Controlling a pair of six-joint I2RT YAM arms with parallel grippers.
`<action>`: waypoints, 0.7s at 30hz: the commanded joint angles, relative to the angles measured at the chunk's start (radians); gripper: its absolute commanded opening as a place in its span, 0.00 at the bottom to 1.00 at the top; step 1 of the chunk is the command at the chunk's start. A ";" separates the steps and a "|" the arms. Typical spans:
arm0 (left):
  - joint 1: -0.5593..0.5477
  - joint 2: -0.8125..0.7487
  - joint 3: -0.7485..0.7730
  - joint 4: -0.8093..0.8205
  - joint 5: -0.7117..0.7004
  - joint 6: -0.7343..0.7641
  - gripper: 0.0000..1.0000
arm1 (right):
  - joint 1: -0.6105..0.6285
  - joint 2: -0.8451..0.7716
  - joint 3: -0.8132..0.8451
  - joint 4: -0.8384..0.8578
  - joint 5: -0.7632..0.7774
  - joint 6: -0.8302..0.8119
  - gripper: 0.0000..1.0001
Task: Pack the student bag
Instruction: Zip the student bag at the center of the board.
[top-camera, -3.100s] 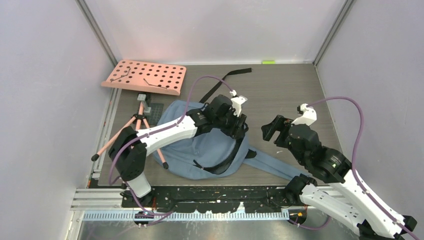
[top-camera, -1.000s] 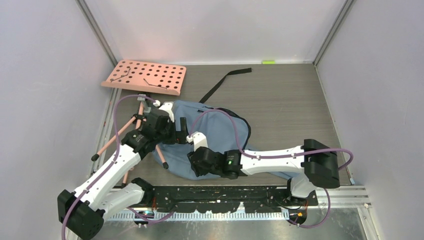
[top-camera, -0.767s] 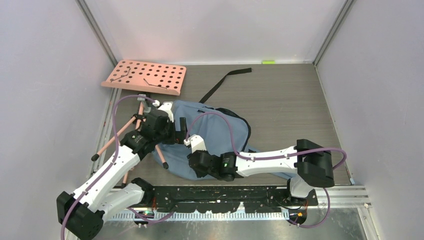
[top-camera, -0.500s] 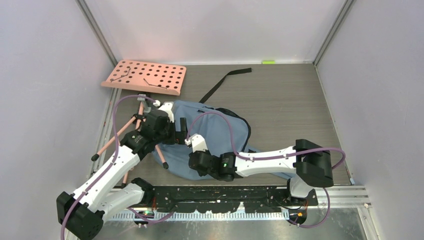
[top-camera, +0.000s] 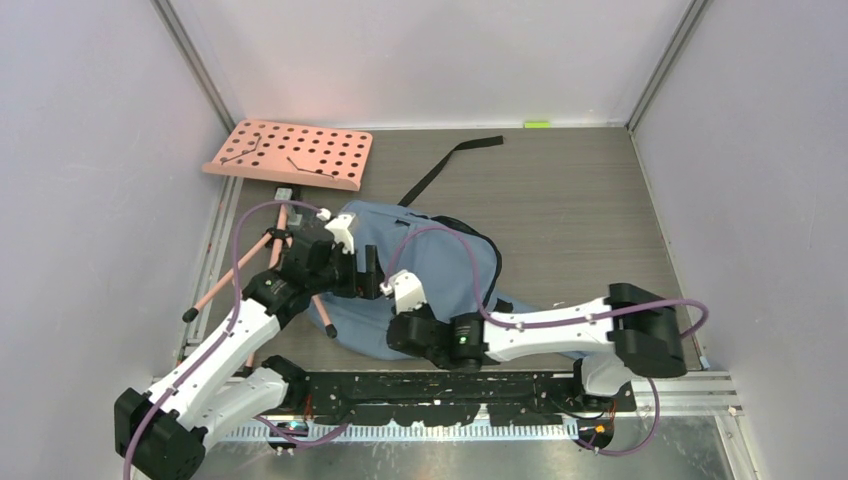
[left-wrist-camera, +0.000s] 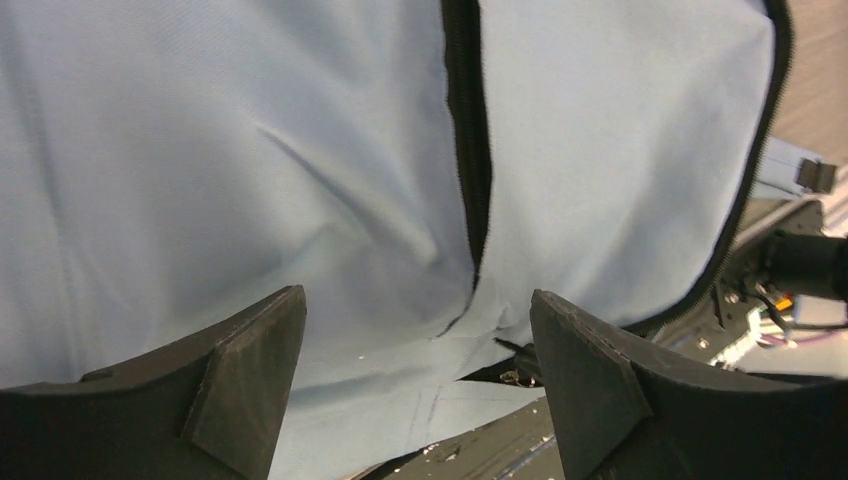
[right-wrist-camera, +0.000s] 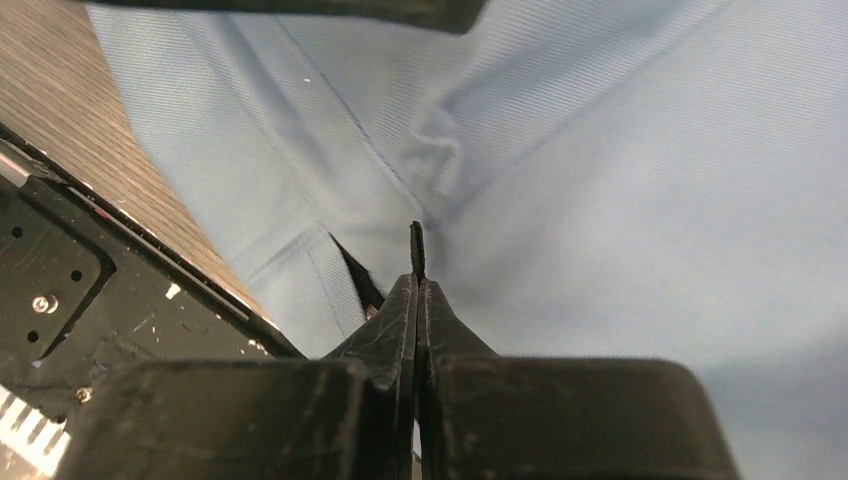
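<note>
The student bag (top-camera: 440, 260), blue-grey with black zippers, lies flat near the table's front. My left gripper (top-camera: 368, 272) hovers over its left part, open, and the left wrist view shows only bag fabric (left-wrist-camera: 300, 150) and a black zipper line (left-wrist-camera: 466, 120) between the wide-apart fingers (left-wrist-camera: 240, 370). My right gripper (top-camera: 398, 338) is low at the bag's near edge. In the right wrist view its tips (right-wrist-camera: 417, 285) are pressed together on a thin black zipper pull (right-wrist-camera: 417, 245) sticking out against the fabric (right-wrist-camera: 600, 150).
A pink perforated board (top-camera: 290, 153) lies at the back left, with a pink-legged tripod (top-camera: 250, 262) beside the bag's left side. A black strap (top-camera: 450, 165) trails toward the back. The black mounting rail (top-camera: 440, 385) runs right along the bag's near edge.
The right gripper has closed fully, pinching the zipper pull at the bag's near edge. The left gripper has shifted left over the bag and opened wider.
</note>
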 joint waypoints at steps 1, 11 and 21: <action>-0.011 -0.028 -0.036 0.128 0.129 -0.037 0.86 | 0.006 -0.163 -0.071 0.037 0.121 0.041 0.01; -0.163 0.051 -0.034 0.170 0.016 -0.013 0.85 | 0.006 -0.186 -0.097 0.034 0.094 0.055 0.01; -0.212 0.109 0.000 0.119 -0.120 0.030 0.10 | 0.008 -0.272 -0.092 -0.057 0.163 0.120 0.01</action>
